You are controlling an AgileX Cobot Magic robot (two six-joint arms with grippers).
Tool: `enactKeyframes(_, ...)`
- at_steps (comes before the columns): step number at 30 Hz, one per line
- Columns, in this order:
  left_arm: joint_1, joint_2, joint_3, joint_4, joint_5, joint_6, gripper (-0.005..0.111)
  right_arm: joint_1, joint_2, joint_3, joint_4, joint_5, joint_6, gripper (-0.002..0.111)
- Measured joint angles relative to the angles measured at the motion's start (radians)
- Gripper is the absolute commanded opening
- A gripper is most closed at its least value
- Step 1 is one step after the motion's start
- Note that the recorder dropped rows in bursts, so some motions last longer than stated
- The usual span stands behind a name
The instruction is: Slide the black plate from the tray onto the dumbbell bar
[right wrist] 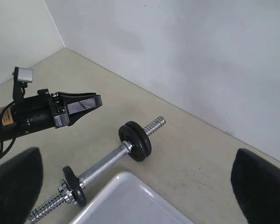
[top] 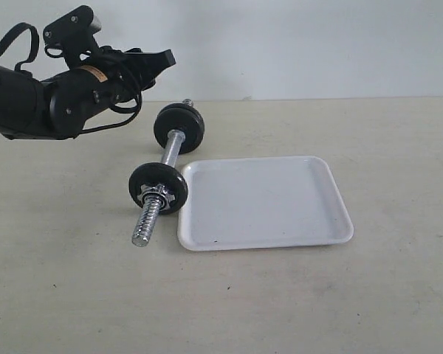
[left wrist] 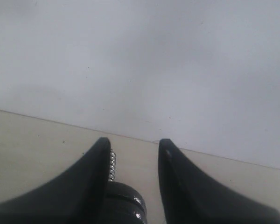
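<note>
Left gripper [top: 168,57] parted, empty, near dumbbell bar [top: 172,150].

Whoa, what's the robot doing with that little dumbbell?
Nothing is held right now. The left gripper hovers open above the far end of the dumbbell bar, which lies on the table beside the tray. The bar carries two black discs, and the tray has no plate in it. The right gripper is wide open, away from everything.
</note>
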Motion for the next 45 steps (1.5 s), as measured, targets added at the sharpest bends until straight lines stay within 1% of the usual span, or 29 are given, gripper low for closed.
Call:
enactKeyframes(7, 0.0, 0.0, 0.0, 0.007, 0.0, 0.004, 0.033, 0.0, 0.0, 0.0, -0.001, -0.017, 0.0, 0.105)
enactKeyframes(12, 0.0, -0.034, 0.0, 0.064, 0.002, 0.004, 0.033, 0.0, 0.0, 0.0, -0.009, -0.036, 0.0, 0.105)
enactKeyframes(15, 0.0, -0.098, 0.0, 0.12, 0.004, 0.017, 0.033, 0.0, 0.0, 0.0, -0.011, -0.048, 0.0, 0.105)
enactKeyframes(17, 0.0, -0.154, 0.0, 0.152, 0.018, 0.055, 0.033, 0.0, 0.0, 0.0, -0.011, -0.058, -0.002, 0.105)
enactKeyframes(25, 0.0, -0.369, 0.0, 0.172, 0.135, 0.262, 0.033, 0.0, 0.0, 0.0, -0.004, -0.064, -0.036, 0.105)
enactKeyframes(32, 0.0, -0.543, 0.0, 0.176, 0.228, 0.335, 0.032, 0.0, -0.002, 0.0, 0.079, 0.065, -0.04, 0.105)
enactKeyframes(34, 0.0, -0.586, 0.0, 0.176, 0.259, 0.356, 0.028, 0.0, -0.012, 0.0, 0.091, 0.094, -0.045, 0.105)
enactKeyframes(36, 0.0, -0.634, 0.0, 0.176, 0.296, 0.384, 0.021, 0.0, -0.034, 0.0, 0.095, 0.106, -0.067, 0.105)
enactKeyframes(39, 0.0, -0.696, 0.0, 0.176, 0.358, 0.419, 0.005, 0.0, -0.083, 0.0, 0.099, 0.111, -0.126, 0.105)
enactKeyframes(40, 0.0, -0.716, 0.0, 0.176, 0.374, 0.432, 0.004, 0.0, -0.099, 0.0, 0.101, 0.113, -0.153, 0.105)
enactKeyframes(42, 0.0, -0.755, 0.0, 0.178, 0.411, 0.457, 0.004, 0.0, -0.141, 0.0, 0.101, 0.114, -0.195, 0.101)
enactKeyframes(43, 0.0, -0.77, 0.0, 0.178, 0.423, 0.465, 0.004, 0.0, -0.161, 0.0, 0.101, 0.115, -0.206, 0.096)
enactKeyframes(45, 0.0, -0.803, 0.0, 0.178, 0.446, 0.481, 0.004, 0.0, -0.2, 0.0, 0.097, 0.117, -0.221, 0.079)
